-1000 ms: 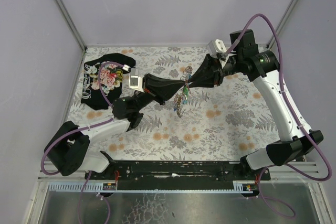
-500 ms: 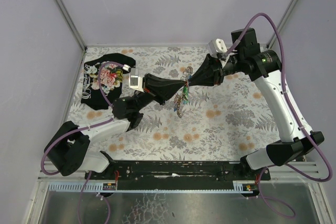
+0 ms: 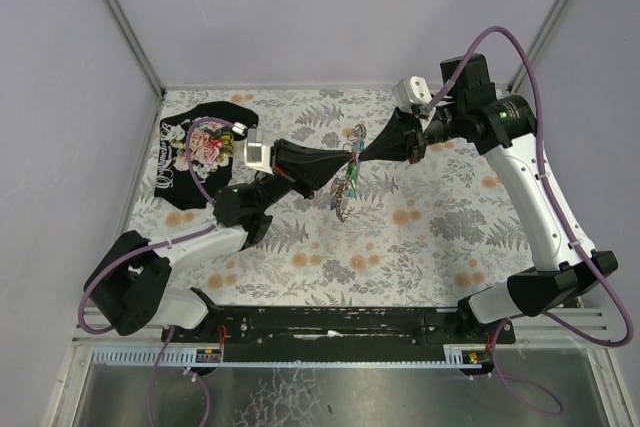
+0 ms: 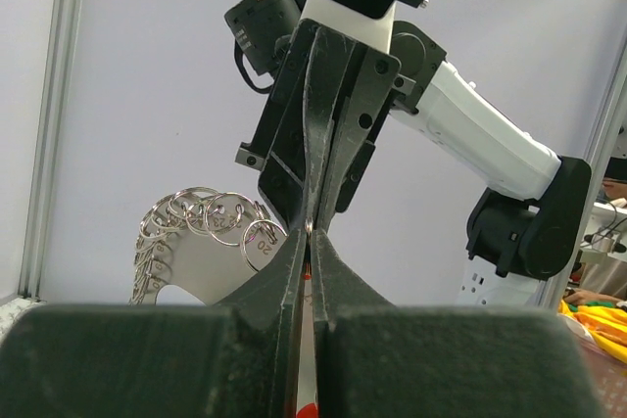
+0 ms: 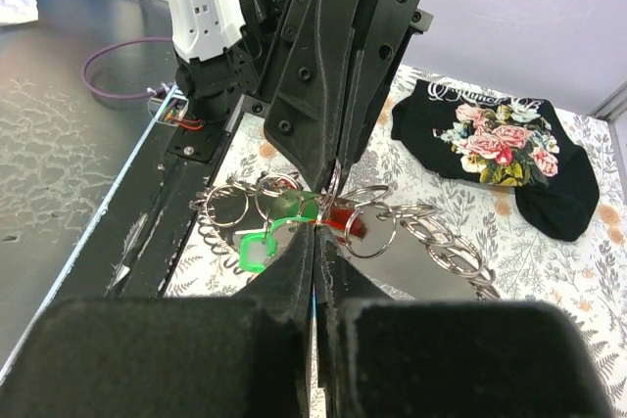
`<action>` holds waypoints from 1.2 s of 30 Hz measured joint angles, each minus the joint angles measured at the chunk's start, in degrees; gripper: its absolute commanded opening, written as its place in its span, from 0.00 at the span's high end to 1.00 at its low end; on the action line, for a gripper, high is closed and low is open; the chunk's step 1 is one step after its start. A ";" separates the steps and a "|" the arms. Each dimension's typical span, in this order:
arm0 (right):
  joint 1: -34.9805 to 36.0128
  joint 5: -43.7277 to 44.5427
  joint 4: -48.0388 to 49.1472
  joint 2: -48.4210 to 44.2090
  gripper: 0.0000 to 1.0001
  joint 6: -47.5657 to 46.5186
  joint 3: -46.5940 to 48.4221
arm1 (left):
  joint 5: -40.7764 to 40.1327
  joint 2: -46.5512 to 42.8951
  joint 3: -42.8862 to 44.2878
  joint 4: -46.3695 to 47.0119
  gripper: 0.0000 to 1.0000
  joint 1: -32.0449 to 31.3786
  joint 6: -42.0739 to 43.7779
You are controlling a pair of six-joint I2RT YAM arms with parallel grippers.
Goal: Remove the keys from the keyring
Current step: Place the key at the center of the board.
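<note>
Across the middle of the flowered table [image 3: 450, 247] my two arms reach in from either side and meet nose to nose, above the surface. A black cloth [image 3: 200, 152] printed with roses lies at the far left corner, well apart from the work.

My left gripper [image 3: 340, 161] is pinched fully shut, and the left wrist view shows a thin sliver of metal caught between its fingers [image 4: 294, 271]. I take that to be part of the keyring [image 4: 211, 217]. My right gripper [image 3: 360, 155] is also closed tight, tip against tip with the left one, but I cannot tell whether it has a ring, a key or nothing between its pads.

The keyring hangs between the two tips, its small rings set along the edge of a flat metal plate. The keys [image 3: 345, 187] dangle just below, with a green head [image 5: 260, 242] and a red head [image 5: 341, 217] close to my right fingers.

I judge the whole bunch light but awkward: the ring is stiff, springy wire, smooth and likely to slip, and the metal plate is stiff. The plastic heads are the broadest, least slippery places to take hold. I would keep one gripper on the bare ring and grip a single key by its coloured head, then work it round the coil.
</note>
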 measured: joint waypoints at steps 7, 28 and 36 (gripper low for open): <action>0.04 2.12 -1.36 -0.02 1.00 -3.17 -0.98 | -1.16 0.00 0.00 0.02 1.00 0.02 -0.83; 0.96 10.82 -3.61 -2.36 1.00 -6.64 -7.72 | -1.97 0.87 -3.30 0.04 1.00 2.67 -1.33; -3.82 16.04 -0.50 -5.33 1.00 -3.19 -19.02 | -0.68 0.85 -8.28 0.02 1.00 4.83 0.81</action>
